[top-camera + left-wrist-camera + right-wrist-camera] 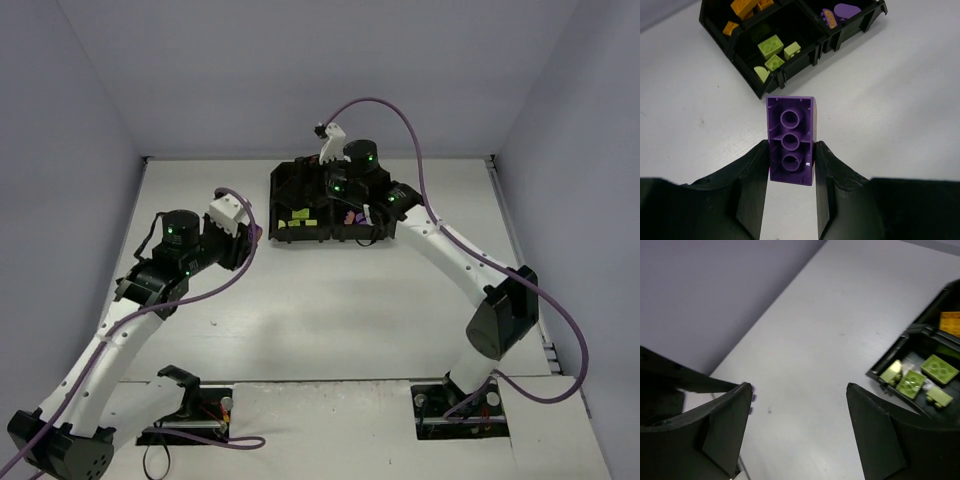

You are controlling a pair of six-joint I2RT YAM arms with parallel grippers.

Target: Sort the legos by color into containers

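Purple brick, its hollow underside showing, stands upright, clamped between the two black fingers of the left gripper above the white table. A stretch of table separates it from the black tray ahead. In the left wrist view, the tray's nearest compartment holds yellow-green bricks, with orange bricks behind and purple pieces to the right. The right gripper hangs spread wide, gripping nothing, beside the tray's yellow-green corner.

Counter in front of the tray lies open; the right arm overhangs the tray's middle and right.
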